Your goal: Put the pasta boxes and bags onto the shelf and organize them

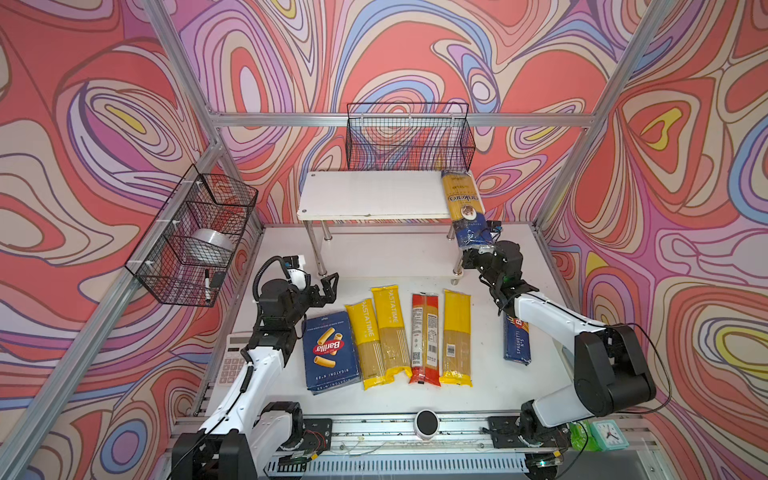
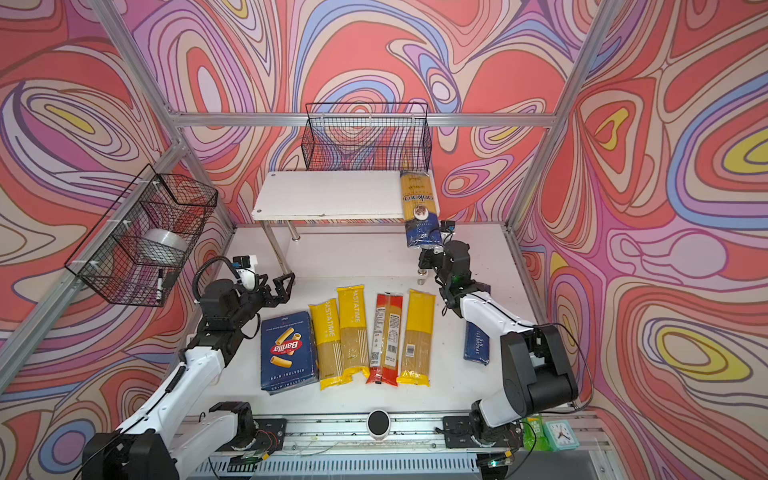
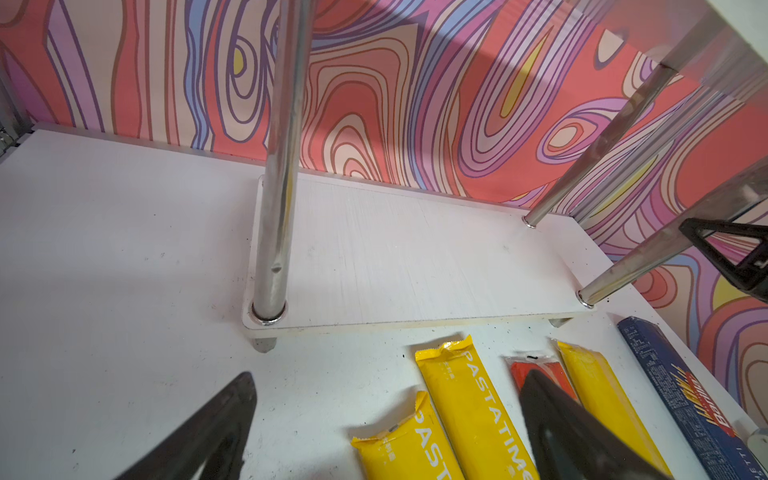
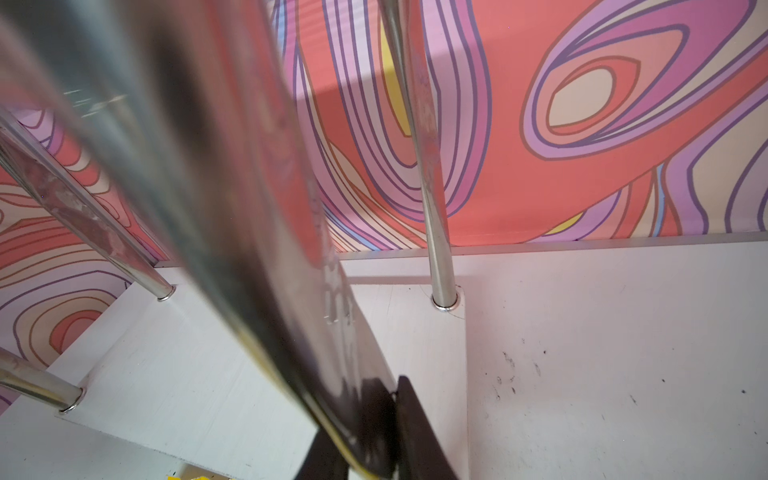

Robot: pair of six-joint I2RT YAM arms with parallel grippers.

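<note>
One gold bag (image 1: 463,203): lies along the right end of the shelf (image 1: 374,195) top board, with its navy end past the front edge.
Right fingers (image 4: 419,432): closed on the shelf's right front leg.
Left fingers (image 3: 232,399): spread wide, holding nothing, above the bench (image 1: 486,374) near the shelf's left front leg.
Bench row: rigatoni box (image 1: 330,353), two of three yellow bags (image 1: 392,332), red bag (image 1: 424,338), then the third yellow bag, all flat, side by side.
Spaghetti box (image 1: 517,343): flat, partly under the right arm.

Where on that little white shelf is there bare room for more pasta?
The top board is bare from its left edge to the gold-and-navy spaghetti bag at its right end. The lower board, between the chrome legs, is bare too. The table in front is crowded with packs.
</note>
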